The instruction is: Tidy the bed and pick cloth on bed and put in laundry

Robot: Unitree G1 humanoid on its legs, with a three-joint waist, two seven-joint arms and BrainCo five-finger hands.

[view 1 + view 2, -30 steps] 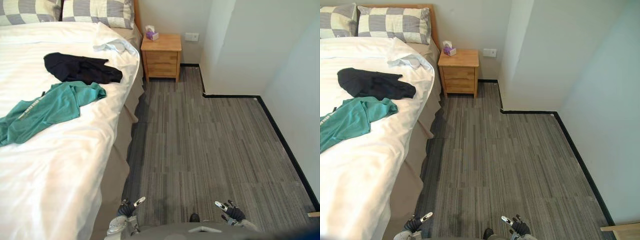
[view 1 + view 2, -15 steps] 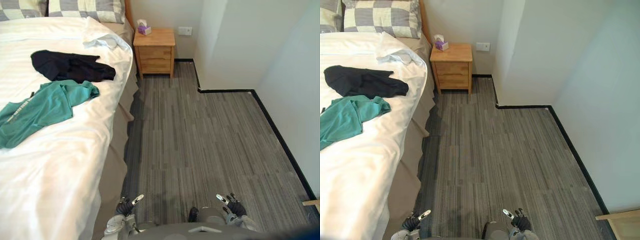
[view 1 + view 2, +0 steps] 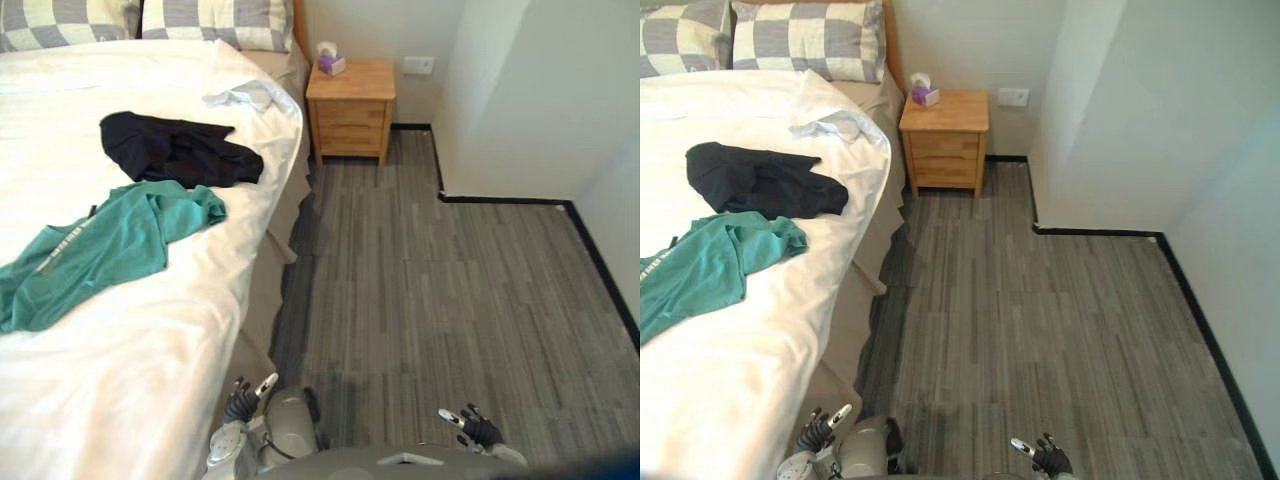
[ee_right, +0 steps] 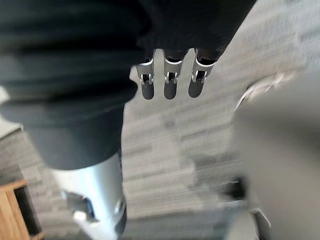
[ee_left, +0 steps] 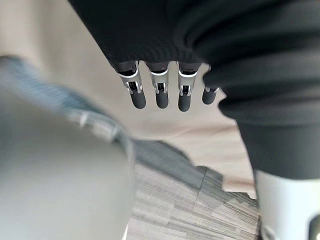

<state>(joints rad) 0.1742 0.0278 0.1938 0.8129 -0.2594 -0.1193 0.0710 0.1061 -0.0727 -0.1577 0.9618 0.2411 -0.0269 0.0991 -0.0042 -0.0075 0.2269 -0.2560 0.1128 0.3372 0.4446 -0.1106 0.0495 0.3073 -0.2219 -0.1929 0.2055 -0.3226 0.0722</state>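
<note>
A white bed point(image 3: 110, 380) fills the left of both eye views. On it lie a black garment point(image 3: 178, 150), a teal shirt point(image 3: 100, 245) nearer to me, and a small pale crumpled cloth point(image 3: 243, 96) near the pillows. My left hand point(image 3: 243, 398) hangs low beside the bed's skirt, fingers straight and holding nothing. My right hand point(image 3: 472, 426) hangs low over the grey floor, fingers relaxed and empty. The wrist views show the straight fingers point(image 5: 157, 92) of the left hand and those point(image 4: 170, 82) of the right above the carpet.
Checked pillows point(image 3: 215, 20) lie at the headboard. A wooden nightstand point(image 3: 350, 105) with a tissue box point(image 3: 330, 60) stands beside the bed. A white wall corner point(image 3: 500, 120) juts in at the right. Grey striped carpet point(image 3: 430, 290) spreads between the bed and the wall.
The whole picture has shifted to the right, so the camera has moved and more of the bed shows. Both hands still hang low and empty.
</note>
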